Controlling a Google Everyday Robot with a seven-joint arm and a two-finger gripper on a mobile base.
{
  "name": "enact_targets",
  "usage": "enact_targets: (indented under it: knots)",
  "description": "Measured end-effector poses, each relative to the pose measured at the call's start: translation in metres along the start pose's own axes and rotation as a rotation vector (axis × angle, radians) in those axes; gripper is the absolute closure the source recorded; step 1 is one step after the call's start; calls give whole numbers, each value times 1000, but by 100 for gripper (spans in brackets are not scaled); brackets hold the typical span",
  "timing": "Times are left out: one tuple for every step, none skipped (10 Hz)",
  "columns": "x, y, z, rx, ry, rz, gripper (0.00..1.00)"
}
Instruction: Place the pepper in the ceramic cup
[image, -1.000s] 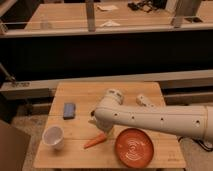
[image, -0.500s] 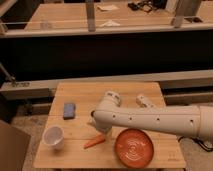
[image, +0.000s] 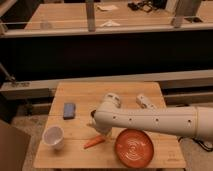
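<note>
Wooden table (image: 80, 92): pepper (image: 94, 143) between ceramic cup (image: 53, 136) and plate (image: 134, 147); open, empty jaws near it.

Dim, warm-yellow pic. Light comes from up top: the far desks (image: 65, 15) at 12 o'clock look brightest, w/ a big black band just below. The bench (image: 125, 92) is softly lit & the white arm (image: 150, 120) glows a bit. The jaws, under the arm's tip mid-bench, sit in dark shade. Everything's blurry & grainy, edges most.
</note>
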Motion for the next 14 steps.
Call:
enact_targets:
  knots:
    - [-1,0,4,0,-6,-2,20]
    - [-1,0,6,1,-7,-4,20]
    - [0,0,10,2,-12,-2,20]
    - [0,0,10,3,-13,-1,20]
    - [2,1,15,5,-19,2,20]
    - [3,1,19,6,-23,5,20]
    - [3,2,22,6,-28,8,20]
    - [3,3,24,6,-33,8,20]
    - [4,4,27,6,-36,10,20]
    - [4,5,30,5,-42,13,20]
    - [4,6,33,4,-46,14,20]
    - [4,6,36,4,-48,15,20]
    - [4,6,38,3,-53,13,20]
    - [4,5,41,4,-57,11,20]
